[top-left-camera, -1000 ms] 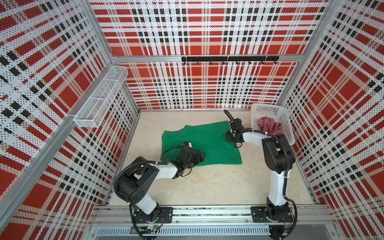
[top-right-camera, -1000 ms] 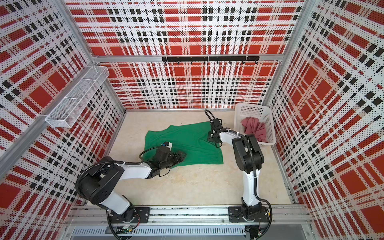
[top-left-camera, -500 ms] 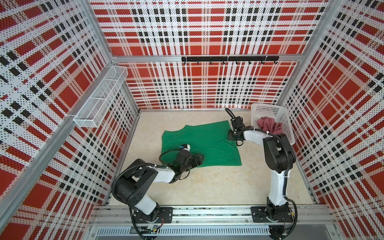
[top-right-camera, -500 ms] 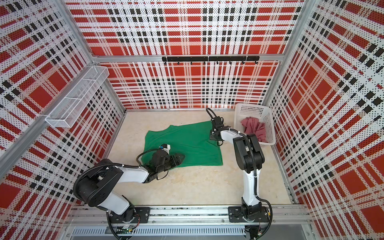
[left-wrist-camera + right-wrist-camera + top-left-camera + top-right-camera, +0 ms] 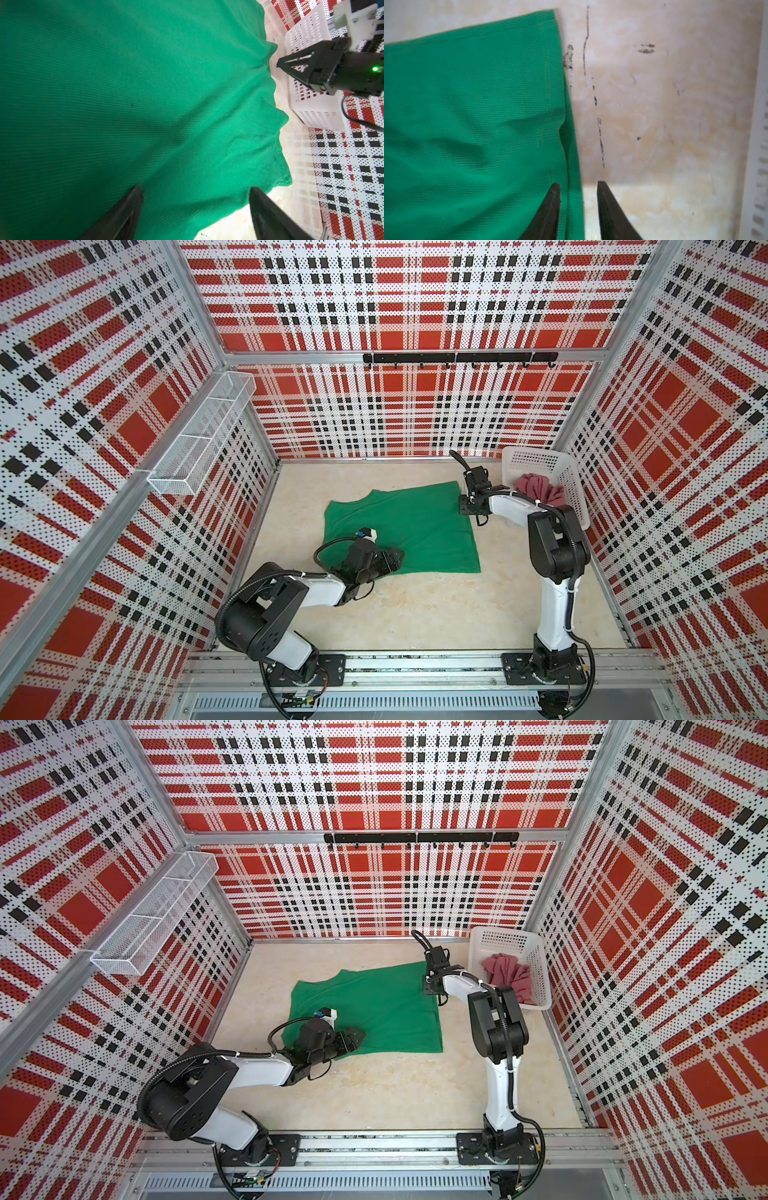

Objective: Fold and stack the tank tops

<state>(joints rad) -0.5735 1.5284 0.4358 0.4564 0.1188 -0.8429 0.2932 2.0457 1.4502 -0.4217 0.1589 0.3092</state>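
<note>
Stereo head is sitting high above the front edge of the table (image 5: 415,614), looking steeply down; both top views are covering the whole table near-identically. Left wrist cam is skimming close over the green tank top (image 5: 124,93), facing the basket (image 5: 311,37). Right wrist cam is looking down close at that top's basket-side hem; both wrist views are sharing it.

Spread jaws over green tank top (image 5: 145,93), white basket (image 5: 311,108) beyond
</note>
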